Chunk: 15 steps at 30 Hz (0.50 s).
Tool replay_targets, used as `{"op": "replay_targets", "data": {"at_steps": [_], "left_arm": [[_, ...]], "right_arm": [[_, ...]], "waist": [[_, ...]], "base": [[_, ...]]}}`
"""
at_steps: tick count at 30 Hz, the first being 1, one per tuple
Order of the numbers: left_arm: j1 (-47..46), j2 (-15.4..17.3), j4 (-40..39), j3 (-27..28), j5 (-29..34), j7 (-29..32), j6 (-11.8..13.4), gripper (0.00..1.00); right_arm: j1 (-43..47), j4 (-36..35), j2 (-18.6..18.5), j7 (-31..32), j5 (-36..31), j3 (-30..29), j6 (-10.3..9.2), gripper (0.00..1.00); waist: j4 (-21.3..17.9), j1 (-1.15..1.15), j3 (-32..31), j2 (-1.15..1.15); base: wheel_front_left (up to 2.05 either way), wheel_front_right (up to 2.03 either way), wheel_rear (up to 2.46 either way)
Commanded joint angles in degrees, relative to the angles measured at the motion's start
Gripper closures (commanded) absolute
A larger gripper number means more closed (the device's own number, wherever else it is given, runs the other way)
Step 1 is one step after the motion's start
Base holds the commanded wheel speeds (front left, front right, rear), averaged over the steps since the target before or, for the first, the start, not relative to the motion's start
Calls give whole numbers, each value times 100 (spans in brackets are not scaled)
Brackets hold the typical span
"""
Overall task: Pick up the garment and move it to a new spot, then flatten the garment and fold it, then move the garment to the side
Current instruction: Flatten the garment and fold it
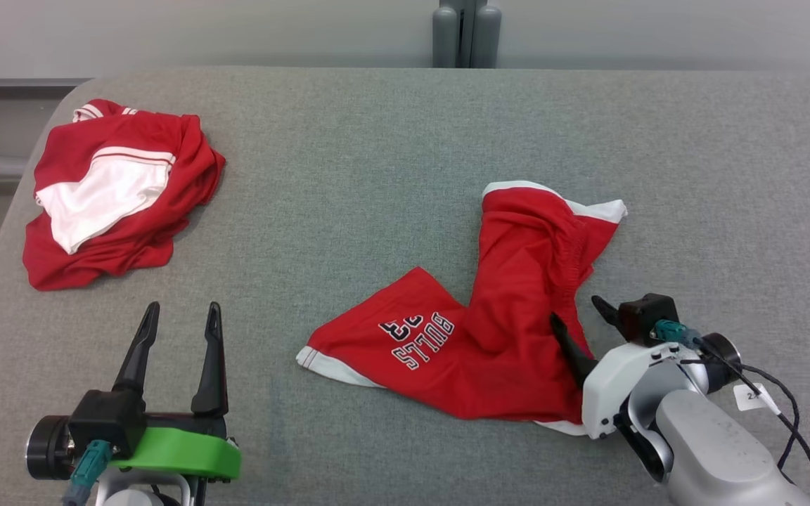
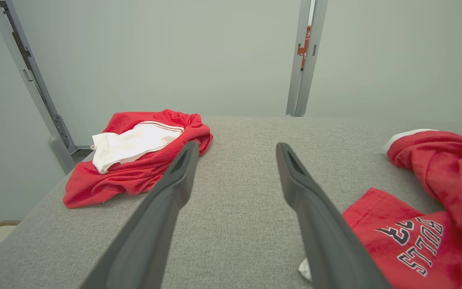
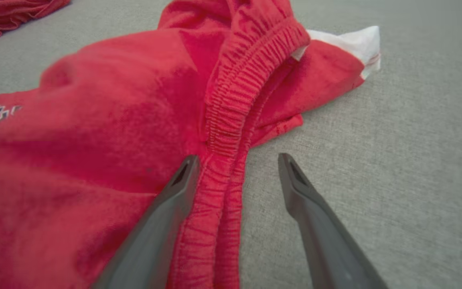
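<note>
A: Our right tool (image 1: 575,309) stands wide at the near right. One finger rests on the red shorts (image 1: 503,337), the other is over bare worktop (image 1: 377,176), with the waistband (image 3: 231,100) between them.
B: And our left tool (image 1: 184,307)?
A: Wide too, holding nothing, near left. We see the shorts crumpled centre-right and a red-and-white garment (image 1: 117,190) far left.

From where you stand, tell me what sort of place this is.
Probably a robot test room or lab rather than a home: a grey cloth-covered table, bare pale walls with a grey metal post behind it, and two red garments laid out, printed shorts and a crumpled red-and-white piece.
</note>
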Motion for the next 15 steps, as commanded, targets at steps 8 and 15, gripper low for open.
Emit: {"op": "replay_targets", "data": {"at_steps": [8,15], "left_arm": [[-186,-18,53,-45,-66,-2,-22,0],[-231,-24,113,-99,-120,-2,-23,0]], "right_arm": [[-572,333,-87,-323,529,219,1,100],[-1103,665,-157,-473,696,-267,1,100]], "waist": [[56,0,157,0],[51,0,207,0]], "base": [[0,0,0],[0,0,0]]}}
